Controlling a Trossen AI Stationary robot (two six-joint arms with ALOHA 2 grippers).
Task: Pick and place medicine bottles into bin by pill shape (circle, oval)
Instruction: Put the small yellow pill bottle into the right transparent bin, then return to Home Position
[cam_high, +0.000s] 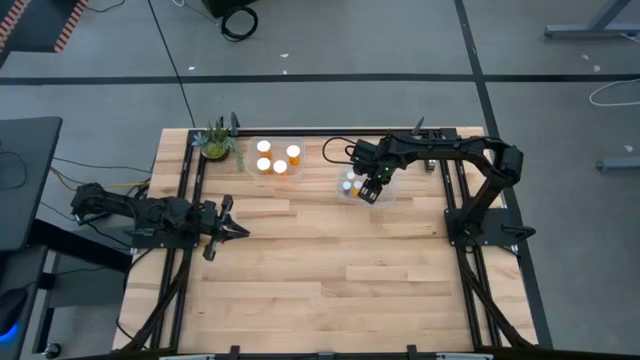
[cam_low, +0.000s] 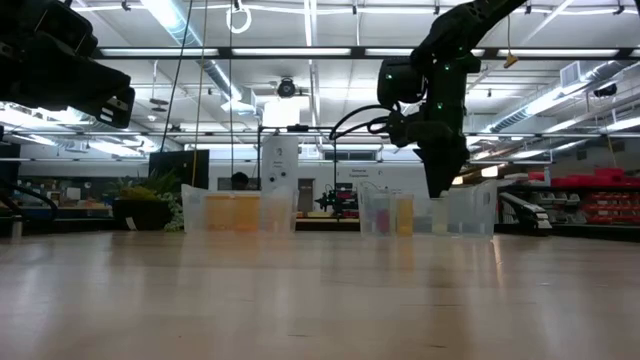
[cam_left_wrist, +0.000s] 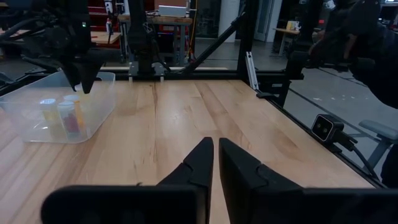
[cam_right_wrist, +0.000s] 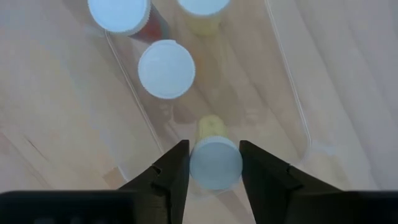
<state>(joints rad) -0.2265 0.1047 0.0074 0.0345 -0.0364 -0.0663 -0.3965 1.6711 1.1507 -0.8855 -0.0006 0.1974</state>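
Note:
My right gripper (cam_right_wrist: 214, 155) points down over the clear right bin (cam_high: 385, 192) at the far side of the table. A white-capped medicine bottle (cam_right_wrist: 214, 163) with a yellowish body sits between its fingers. Three more white-capped bottles (cam_right_wrist: 166, 68) stand in this bin. The clear left bin (cam_high: 275, 172) holds several orange bottles (cam_high: 264, 148). My left gripper (cam_high: 222, 228) rests shut and level at the table's left side, touching nothing. My right gripper has the bottle's white cap (cam_right_wrist: 214, 177) between its two fingers, one on each side of the cap's round edge. The fingers come from above, pointing down. The bottle stands upright inside the bin's near end. Whether its bottom rests on the bin floor cannot be told.
A potted plant (cam_high: 217, 143) stands at the far left corner beside the left bin. Black frame rails (cam_high: 455, 190) run along both table sides. The wide wooden tabletop (cam_high: 330, 270) lies bare between the arms and the near edge.

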